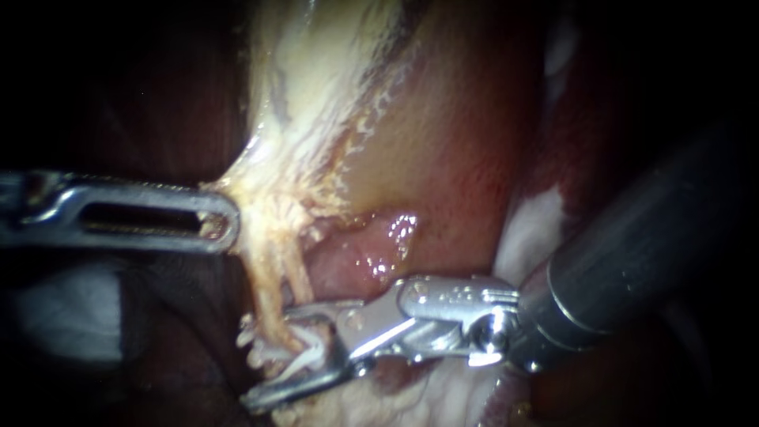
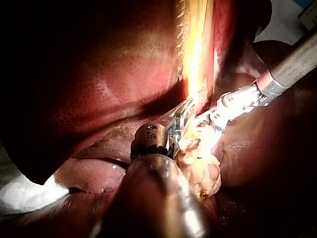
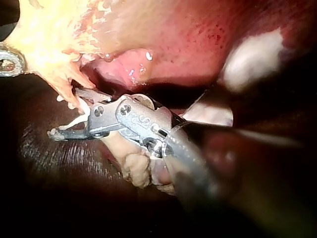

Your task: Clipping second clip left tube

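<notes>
My left instrument [image 1: 225,224] comes in from the left, its slotted jaws shut on the pale frayed edge of the gallbladder [image 1: 316,103]. From that edge a pale tube [image 1: 273,292] runs down into the jaws of my right instrument [image 1: 269,357]. Those jaws stand apart around the tube, and a white clip [image 1: 304,357] sits between them, touched by both. In the right wrist view the clip [image 3: 79,118] lies between that instrument's jaws [image 3: 63,113]. In the left wrist view my left instrument [image 2: 182,116] holds bright pale tissue, with my right instrument [image 2: 220,111] close beside it.
A glistening pink fold [image 1: 371,253] lies just above the right instrument's jaws. Dark liver [image 1: 158,103] fills the left side. White gauze shows at the lower left [image 1: 71,308] and behind the right shaft [image 1: 530,229]. Pale fatty tissue [image 1: 371,403] sits under the jaws.
</notes>
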`<state>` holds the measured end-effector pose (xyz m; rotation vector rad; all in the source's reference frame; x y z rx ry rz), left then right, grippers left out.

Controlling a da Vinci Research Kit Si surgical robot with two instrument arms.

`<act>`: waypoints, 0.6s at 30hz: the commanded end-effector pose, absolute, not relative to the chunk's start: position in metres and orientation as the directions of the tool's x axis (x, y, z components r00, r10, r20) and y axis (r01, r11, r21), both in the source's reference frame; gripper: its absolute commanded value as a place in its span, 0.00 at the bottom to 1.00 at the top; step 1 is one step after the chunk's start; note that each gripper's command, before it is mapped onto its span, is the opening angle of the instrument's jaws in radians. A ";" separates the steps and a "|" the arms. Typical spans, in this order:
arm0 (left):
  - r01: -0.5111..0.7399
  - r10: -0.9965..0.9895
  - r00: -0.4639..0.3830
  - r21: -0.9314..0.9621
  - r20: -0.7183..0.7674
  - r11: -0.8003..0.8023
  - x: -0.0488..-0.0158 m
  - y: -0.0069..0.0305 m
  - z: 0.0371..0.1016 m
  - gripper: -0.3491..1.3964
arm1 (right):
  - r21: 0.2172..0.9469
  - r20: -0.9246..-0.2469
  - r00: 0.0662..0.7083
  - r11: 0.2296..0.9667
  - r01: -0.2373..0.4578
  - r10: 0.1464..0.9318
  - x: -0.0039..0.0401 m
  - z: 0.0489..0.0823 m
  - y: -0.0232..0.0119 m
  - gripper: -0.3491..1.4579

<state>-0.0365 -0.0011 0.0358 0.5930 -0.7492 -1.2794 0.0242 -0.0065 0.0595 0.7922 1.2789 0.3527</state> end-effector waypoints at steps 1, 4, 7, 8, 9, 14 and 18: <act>0.622 -0.980 0.115 0.757 0.164 0.200 -0.0365 -0.0011 0.0358 0.00 | 0.697 -0.713 0.285 0.693 0.185 0.641 0.0242 0.0595 -0.0065 0.45; 0.622 -0.980 0.115 0.757 0.164 0.200 -0.0365 -0.0011 0.0358 0.00 | 0.697 -0.713 0.285 0.693 0.184 0.641 0.0242 0.0596 -0.0064 0.40; 0.622 -0.980 0.115 0.757 0.164 0.200 -0.0365 -0.0011 0.0358 0.00 | 0.697 -0.713 0.285 0.692 0.187 0.641 0.0241 0.0597 -0.0064 0.27; 0.622 -0.980 0.115 0.757 0.164 0.200 -0.0365 -0.0011 0.0358 0.00 | 0.697 -0.713 0.285 0.692 0.187 0.641 0.0241 0.0598 -0.0064 0.20; 0.622 -0.980 0.115 0.757 0.164 0.200 -0.0365 -0.0011 0.0358 0.00 | 0.709 -0.700 0.287 0.684 0.173 0.653 0.0241 0.0598 -0.0064 0.10; 0.622 -0.980 0.116 0.757 0.164 0.200 -0.0365 -0.0011 0.0358 0.00 | 0.723 -0.668 0.337 0.686 0.081 0.663 0.0240 0.0600 -0.0064 0.00; 0.622 -0.980 0.116 0.757 0.164 0.200 -0.0364 -0.0011 0.0358 0.00 | 0.723 -0.667 0.340 0.687 0.078 0.663 0.0239 0.0603 -0.0063 0.00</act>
